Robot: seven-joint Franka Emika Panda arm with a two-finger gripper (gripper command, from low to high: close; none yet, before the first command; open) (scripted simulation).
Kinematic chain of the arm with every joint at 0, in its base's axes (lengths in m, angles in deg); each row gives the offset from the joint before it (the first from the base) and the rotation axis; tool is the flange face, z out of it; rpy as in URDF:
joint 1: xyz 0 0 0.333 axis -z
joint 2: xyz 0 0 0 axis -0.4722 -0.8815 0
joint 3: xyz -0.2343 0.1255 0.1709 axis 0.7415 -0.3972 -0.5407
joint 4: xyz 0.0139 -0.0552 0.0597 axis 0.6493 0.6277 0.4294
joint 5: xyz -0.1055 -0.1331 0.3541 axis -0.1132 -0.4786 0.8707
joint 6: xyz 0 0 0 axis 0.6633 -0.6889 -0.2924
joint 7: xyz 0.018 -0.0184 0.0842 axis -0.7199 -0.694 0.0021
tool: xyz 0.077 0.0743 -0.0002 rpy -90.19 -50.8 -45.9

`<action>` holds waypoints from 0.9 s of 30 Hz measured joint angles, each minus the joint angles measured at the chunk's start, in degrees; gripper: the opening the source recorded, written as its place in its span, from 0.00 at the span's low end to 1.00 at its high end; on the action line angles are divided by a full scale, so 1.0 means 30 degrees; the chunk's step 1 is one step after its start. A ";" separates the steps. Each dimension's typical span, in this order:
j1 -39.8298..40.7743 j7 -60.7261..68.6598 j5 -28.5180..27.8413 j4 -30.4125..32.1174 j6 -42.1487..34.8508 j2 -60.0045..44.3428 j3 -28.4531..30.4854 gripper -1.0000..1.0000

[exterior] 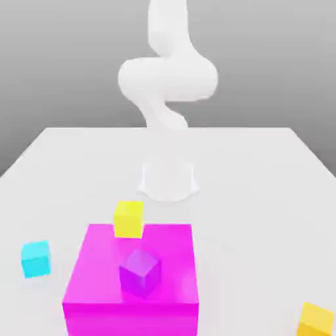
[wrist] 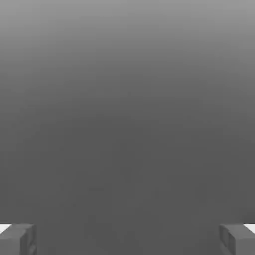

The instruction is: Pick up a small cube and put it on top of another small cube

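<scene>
Sitting at the exterior view's lower right corner, amber small cube (exterior: pixel 316 320), cyan cube (exterior: pixel 35 258) at left middle on the white table (exterior: pixel 262 197), magenta block (exterior: pixel 131 279) between them bearing purple cube (exterior: pixel 140 271), lemon-yellow cube (exterior: pixel 128 218) at its far edge, gripper (wrist: pixel 127 239) spread wide, holding nothing.

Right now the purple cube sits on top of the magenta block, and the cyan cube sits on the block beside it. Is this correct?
Not quite. The purple cube is on the magenta block, but the cyan cube rests on the table, off the block toward the exterior view's left. The exterior view shows it.
</scene>
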 joint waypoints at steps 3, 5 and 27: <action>-0.0705 0.1122 0.0035 -0.0171 0.0562 -0.2182 -0.0133 0.50; -0.1182 0.1802 0.0016 -0.0282 0.0915 -0.3578 -0.0204 0.50; -0.5085 0.8494 -0.1341 -0.1477 0.4835 -1.8855 -0.2292 0.50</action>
